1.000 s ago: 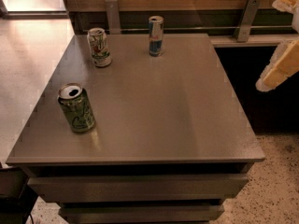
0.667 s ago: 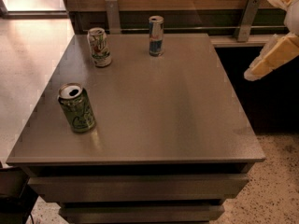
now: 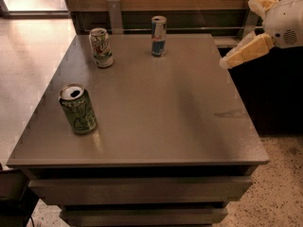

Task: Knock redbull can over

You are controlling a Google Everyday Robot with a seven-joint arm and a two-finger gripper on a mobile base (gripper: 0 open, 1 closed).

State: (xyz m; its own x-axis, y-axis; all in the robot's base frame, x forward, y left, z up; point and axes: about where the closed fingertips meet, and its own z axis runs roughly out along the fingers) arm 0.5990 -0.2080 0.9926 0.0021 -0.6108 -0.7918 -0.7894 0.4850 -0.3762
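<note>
The redbull can [image 3: 158, 36], slim, blue and silver with a silver top, stands upright near the far edge of the grey table [image 3: 165, 108]. My gripper [image 3: 236, 35] is at the upper right, raised above the table's far right edge and well to the right of the can, not touching it. Its pale yellow fingers [image 3: 246, 51] are spread apart and hold nothing; the lower one points left and down toward the table.
A white-and-green can [image 3: 101, 47] stands upright at the far left. A wider green can [image 3: 78, 109], opened, stands at the front left. A wooden wall with metal posts [image 3: 114, 13] runs behind the table. Speckled floor [image 3: 284, 174] lies to the right.
My gripper has moved left toward the table's right edge, and its lower finger now reaches out over the edge. The three cans have not moved.
</note>
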